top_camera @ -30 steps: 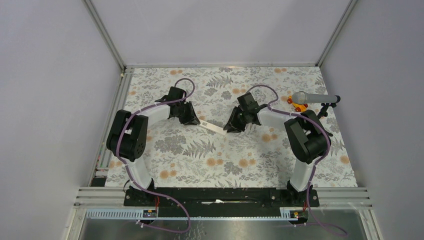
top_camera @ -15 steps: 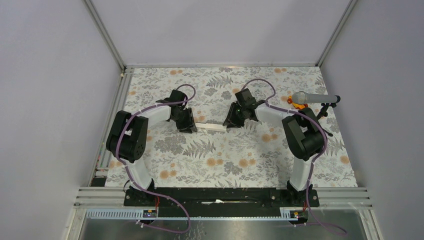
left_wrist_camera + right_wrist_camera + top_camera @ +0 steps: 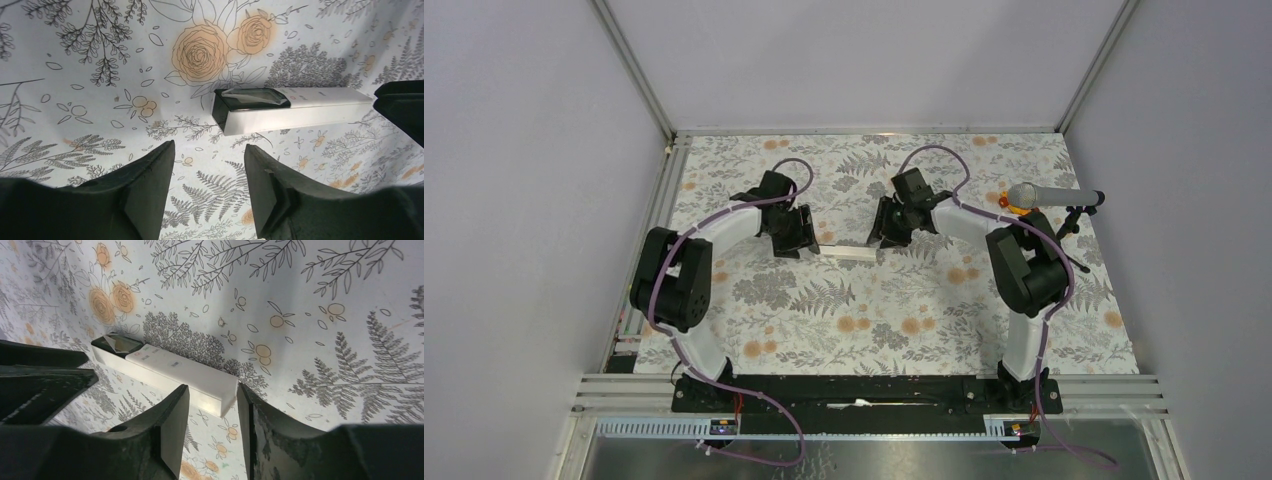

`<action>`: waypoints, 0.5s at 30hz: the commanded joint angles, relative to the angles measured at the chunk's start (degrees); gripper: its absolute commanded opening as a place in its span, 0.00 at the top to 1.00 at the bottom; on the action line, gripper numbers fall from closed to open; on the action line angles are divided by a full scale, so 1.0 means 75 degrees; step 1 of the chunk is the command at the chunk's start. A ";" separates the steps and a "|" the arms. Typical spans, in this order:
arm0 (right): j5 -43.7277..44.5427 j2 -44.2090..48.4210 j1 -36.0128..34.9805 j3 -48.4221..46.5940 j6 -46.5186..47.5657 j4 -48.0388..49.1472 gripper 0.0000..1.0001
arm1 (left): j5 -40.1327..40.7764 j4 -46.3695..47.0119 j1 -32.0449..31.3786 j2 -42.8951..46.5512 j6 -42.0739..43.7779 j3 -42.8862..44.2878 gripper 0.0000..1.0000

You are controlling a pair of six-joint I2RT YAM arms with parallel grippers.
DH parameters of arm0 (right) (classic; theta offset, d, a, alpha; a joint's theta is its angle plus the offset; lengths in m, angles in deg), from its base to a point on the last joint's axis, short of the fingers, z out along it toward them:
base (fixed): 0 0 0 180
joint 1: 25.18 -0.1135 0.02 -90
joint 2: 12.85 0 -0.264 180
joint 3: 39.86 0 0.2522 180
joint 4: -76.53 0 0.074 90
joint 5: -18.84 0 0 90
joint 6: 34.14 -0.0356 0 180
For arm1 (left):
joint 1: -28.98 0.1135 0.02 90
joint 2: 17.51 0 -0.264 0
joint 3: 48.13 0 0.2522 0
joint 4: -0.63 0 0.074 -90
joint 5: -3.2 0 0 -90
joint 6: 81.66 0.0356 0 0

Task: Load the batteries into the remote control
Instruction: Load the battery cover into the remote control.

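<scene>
**Top external view:** The remote control [image 3: 846, 251] is seen lying level, left to right, over the floral table [image 3: 874, 330], between the two grippers. A second ago it was slanted, with its right end nearer the arm bases. Half a second ago it was already squared up, and since then it has been shifted slightly toward the far wall. The left gripper [image 3: 812, 241] is found just beside the remote's left end, and the right gripper [image 3: 882, 238] is placed at its right end. The right one has been moved a little toward the far wall. A microphone [image 3: 1036, 194] is seen well apart at the far right.

**Left wrist view:** The left gripper [image 3: 209, 170] is held open, with only the floral pattern seen between its fingers. The remote control [image 3: 295, 109] is seen beyond the fingertips, its dark grey end section turned toward this gripper and untouched by it.

**Right wrist view:** The right gripper [image 3: 212, 402] is open at the white end of the remote control [image 3: 165, 371], which lies just beyond the gap between the fingers. Whether the remote is raised off the table cannot be told.
</scene>
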 commanded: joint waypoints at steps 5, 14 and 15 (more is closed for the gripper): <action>0.0563 0.0862 0.0088 -0.0141 0.0771 -0.0412 0.43 | -0.0166 0.0689 0.0206 0.0897 0.0019 -0.0288 0.36; -0.0634 0.0985 -0.0060 0.0557 0.1859 0.0518 0.44 | -0.0992 0.1447 0.0194 0.0546 -0.0386 -0.0504 0.13; -0.0510 0.1006 -0.0084 0.0558 0.1972 0.0441 0.44 | -0.0990 0.1461 0.0190 0.0493 -0.0402 -0.0512 0.13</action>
